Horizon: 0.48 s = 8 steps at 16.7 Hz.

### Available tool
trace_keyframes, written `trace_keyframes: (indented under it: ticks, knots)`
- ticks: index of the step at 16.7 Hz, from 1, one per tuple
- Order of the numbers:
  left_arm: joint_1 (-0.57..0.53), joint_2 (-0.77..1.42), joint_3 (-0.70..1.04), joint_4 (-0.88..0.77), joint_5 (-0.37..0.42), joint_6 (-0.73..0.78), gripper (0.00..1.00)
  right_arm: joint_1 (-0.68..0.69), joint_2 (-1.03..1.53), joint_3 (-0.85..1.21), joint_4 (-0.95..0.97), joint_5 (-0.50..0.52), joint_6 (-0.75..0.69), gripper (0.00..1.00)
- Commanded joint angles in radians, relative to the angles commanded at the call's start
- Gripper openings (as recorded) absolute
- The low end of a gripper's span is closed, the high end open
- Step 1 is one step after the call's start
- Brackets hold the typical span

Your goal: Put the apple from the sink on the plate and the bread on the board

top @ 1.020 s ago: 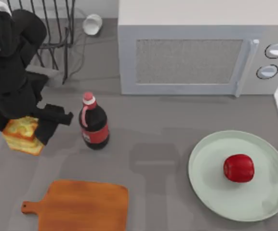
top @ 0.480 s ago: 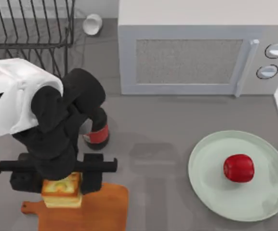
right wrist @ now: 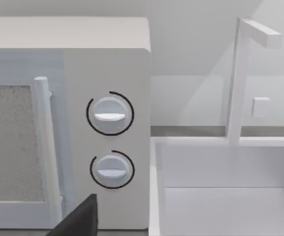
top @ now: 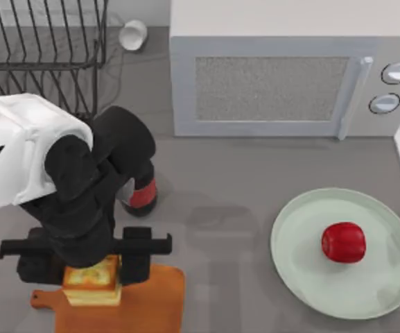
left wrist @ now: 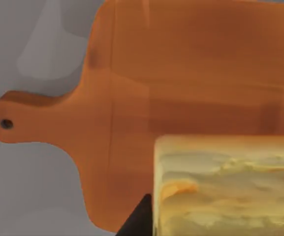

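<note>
Holding bread (top: 92, 279) pinched in my left gripper (top: 93, 259) over board (top: 151, 302)'s left end by the handle | apple (top: 343, 242) on plate (top: 303, 277) | release here leaves bread resting on the board.

Counted, placed relative to microwave (top: 290, 83):
- One microwave; two round knobs (right wrist: 110, 113) on its panel.
- One plate (top: 297, 270), in front of microwave.
- One apple (top: 343, 242), on that plate.
- One bread block (top: 92, 283), front-left of microwave.
- One board (top: 151, 305), under bread.
- One cola bottle (top: 141, 196), front-left of microwave.
- One wire rack (top: 40, 48), left of microwave.
- One white cup (top: 133, 34), just left of microwave.
- One sink (right wrist: 230, 187), right of microwave.
</note>
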Motion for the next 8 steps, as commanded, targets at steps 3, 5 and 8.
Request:
trace_keyframes:
  ticks: [3,5,8]
  knots:
    - [-0.001,0.014,-0.024,0.036,0.000,0.000,0.00,0.000,0.000,0.000,0.000,0.000,0.000,1.00]
    - [-0.002,0.026,-0.045,0.068,0.000,0.003,0.00,0.000,0.000,0.000,0.000,0.000,0.000,1.00]
    - [-0.002,0.041,-0.074,0.123,0.002,0.002,0.00,0.000,0.000,0.000,0.000,0.000,0.000,1.00]
